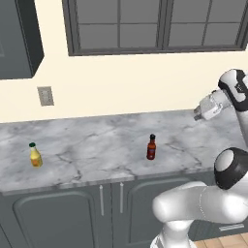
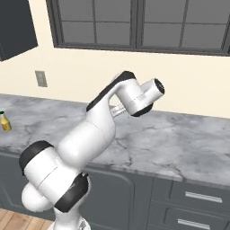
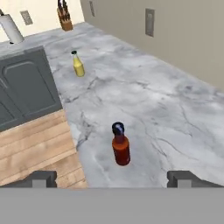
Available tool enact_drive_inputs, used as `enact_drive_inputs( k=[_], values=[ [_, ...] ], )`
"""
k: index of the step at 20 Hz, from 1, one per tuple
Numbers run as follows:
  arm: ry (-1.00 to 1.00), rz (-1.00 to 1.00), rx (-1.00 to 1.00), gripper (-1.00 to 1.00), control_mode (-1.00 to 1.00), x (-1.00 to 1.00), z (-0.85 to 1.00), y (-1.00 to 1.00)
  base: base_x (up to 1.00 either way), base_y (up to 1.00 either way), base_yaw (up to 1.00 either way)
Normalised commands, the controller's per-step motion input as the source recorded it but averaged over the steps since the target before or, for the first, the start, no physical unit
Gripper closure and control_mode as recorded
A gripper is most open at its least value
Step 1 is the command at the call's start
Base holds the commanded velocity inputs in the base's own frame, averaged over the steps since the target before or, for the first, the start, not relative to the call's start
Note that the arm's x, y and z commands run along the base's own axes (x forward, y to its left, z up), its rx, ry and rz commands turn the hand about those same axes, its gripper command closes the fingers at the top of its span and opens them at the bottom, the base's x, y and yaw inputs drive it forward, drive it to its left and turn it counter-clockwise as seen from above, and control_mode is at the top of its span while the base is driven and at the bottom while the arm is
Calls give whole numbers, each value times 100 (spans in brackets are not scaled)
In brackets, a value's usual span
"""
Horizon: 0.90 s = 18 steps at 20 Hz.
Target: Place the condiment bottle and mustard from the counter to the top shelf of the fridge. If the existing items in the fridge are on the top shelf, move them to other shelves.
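The condiment bottle [image 1: 151, 147] [image 3: 120, 146], dark red with a black cap, stands upright near the front edge of the marbled counter [image 1: 97, 140] [image 2: 179, 139] [image 3: 166, 105]. Far to its left stands the mustard [image 1: 35, 155] [image 2: 4, 121] [image 3: 78, 64], yellow with a green cap. In the hand view my gripper [image 3: 113, 179] is open wide, with nothing between its fingertips [image 3: 43, 178]. It looks down at the condiment bottle from a distance, and the bottle sits roughly centred between the tips. The fridge, its top shelf and the existing items are out of view.
A knife block [image 3: 64, 19] and a paper towel roll [image 3: 11, 28] stand at the counter's far end. Dark grey cabinet doors [image 1: 58, 213] run below the counter, above a wooden floor [image 3: 35, 144]. On the wall are an outlet [image 1: 45, 96] and a window [image 1: 160, 24].
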Motion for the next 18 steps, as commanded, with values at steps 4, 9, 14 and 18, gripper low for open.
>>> enact_drive_inputs(
  k=[4,9,14,18],
  values=[
    [0,36,25,-100,-100,8,-82,7,0,0,0],
    [-2,21,20,-100,-100,-23,-66,29,0,0,0],
    [-3,5,15,-100,-100,-5,-38,42,0,0,0],
    [-5,1,14,-100,-100,-5,-39,46,0,0,0]
  ],
)
